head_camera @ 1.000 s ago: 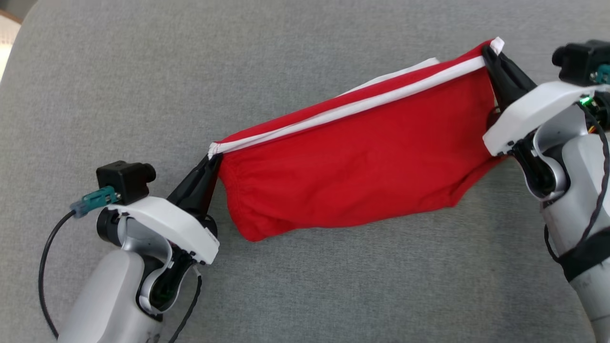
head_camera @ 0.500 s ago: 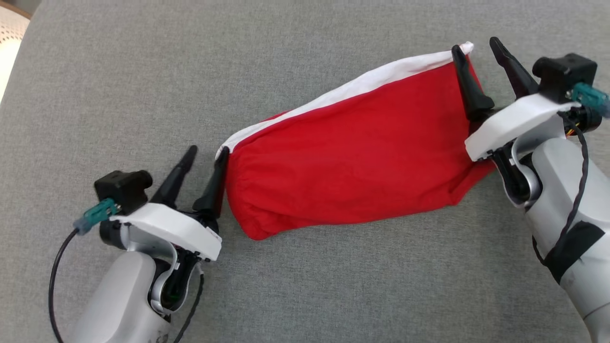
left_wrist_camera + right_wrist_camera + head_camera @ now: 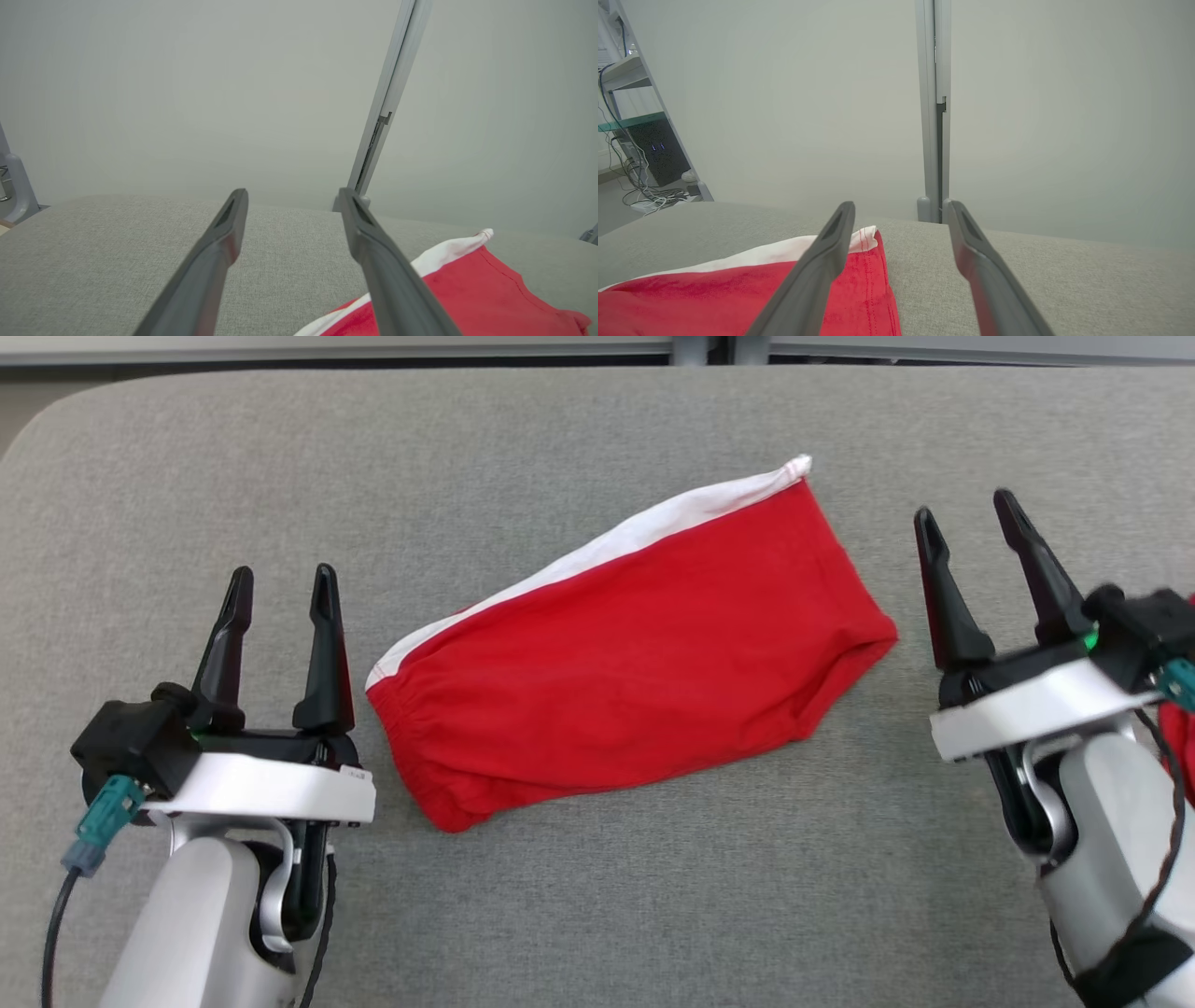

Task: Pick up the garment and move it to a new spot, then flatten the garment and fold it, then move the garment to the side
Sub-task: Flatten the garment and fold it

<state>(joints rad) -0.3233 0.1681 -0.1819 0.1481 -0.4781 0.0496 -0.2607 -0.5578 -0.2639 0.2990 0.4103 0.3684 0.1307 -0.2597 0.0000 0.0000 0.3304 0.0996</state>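
Note:
The red garment (image 3: 625,653) with a white band along its far edge lies folded and slanted on the grey surface (image 3: 597,887), free of both grippers. My left gripper (image 3: 283,583) stands open just left of its lower-left end. My right gripper (image 3: 966,513) is open to the right of its upper-right end. The left wrist view has the garment (image 3: 467,289) at lower right, beyond the open fingers (image 3: 387,270). Its white-banded corner lies at lower left of the right wrist view, where the garment (image 3: 714,298) is partly behind the left finger.
A grey panel wall with a vertical metal post (image 3: 934,112) rises behind the surface's far edge. A shelf with cables and a dark box (image 3: 649,154) stands at the far left in the right wrist view. A bit of red (image 3: 1178,737) peeks by my right wrist.
Both grippers let go of the garment's corners, opened, and drew back outward. The garment dropped flat onto the surface. The head camera tilted, bringing the far edge into view.

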